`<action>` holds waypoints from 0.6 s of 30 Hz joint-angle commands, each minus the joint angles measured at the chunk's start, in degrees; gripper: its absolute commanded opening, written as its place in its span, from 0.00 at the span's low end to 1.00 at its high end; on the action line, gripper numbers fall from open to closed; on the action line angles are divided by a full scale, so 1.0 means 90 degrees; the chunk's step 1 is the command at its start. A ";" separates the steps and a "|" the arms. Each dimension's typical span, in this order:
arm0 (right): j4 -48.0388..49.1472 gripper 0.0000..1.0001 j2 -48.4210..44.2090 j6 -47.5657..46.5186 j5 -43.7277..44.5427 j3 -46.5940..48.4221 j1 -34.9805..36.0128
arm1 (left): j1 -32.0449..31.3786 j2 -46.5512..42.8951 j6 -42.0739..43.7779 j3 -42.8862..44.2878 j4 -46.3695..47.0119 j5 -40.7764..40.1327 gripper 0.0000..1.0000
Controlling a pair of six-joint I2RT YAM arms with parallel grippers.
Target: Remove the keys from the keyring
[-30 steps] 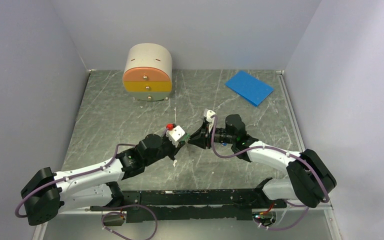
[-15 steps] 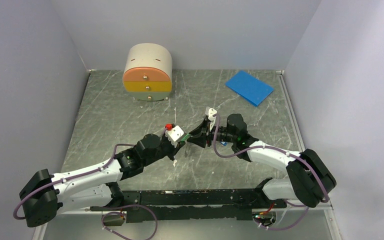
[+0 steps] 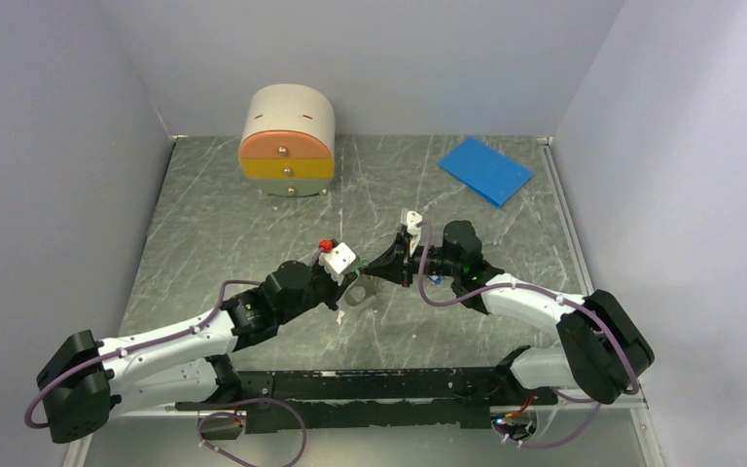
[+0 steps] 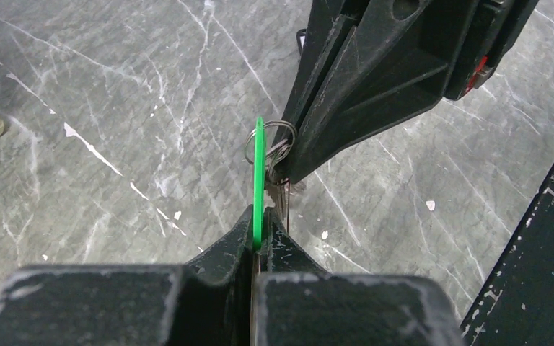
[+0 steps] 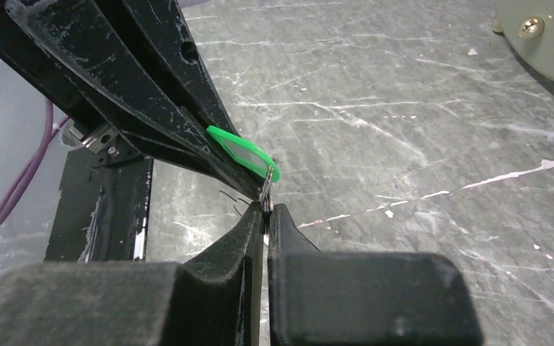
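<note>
While the left gripper (image 4: 260, 231) is pressed together on the near edge of the green tag of the keys (image 4: 259, 169), holding it edge-on, the right gripper (image 5: 265, 210) meets it tip to tip. The right gripper is closed on the thin wire of the keyring (image 4: 273, 132), which is threaded through the tag's far end. Tag and ring are joined, and both are held above the middle of the grey marbled table (image 3: 253, 214), between the two arms. Step in hand: the two-handed grip that precedes separation; no key is off yet. The next move probably calls for the left gripper to open and let go of the tag. This would work the tag's eyelet along the wire coil to its open end without either pinch slipping.
</note>
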 commanded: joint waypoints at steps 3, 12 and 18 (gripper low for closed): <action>0.0127 0.00 -0.0167 -0.0130 -0.0217 0.0075 -0.0246 | 0.0017 -0.0374 0.0002 -0.0132 0.0165 -0.0591 0.03; -0.0579 0.00 -0.0012 -0.0516 -0.0873 0.0424 -0.0254 | 0.0272 -0.0627 -0.0061 -0.0909 0.1266 0.0006 0.35; -0.1129 0.00 0.0013 -0.0958 -0.1167 0.0660 -0.0246 | 0.0666 -0.0957 -0.0275 -0.1291 0.1920 0.0680 0.61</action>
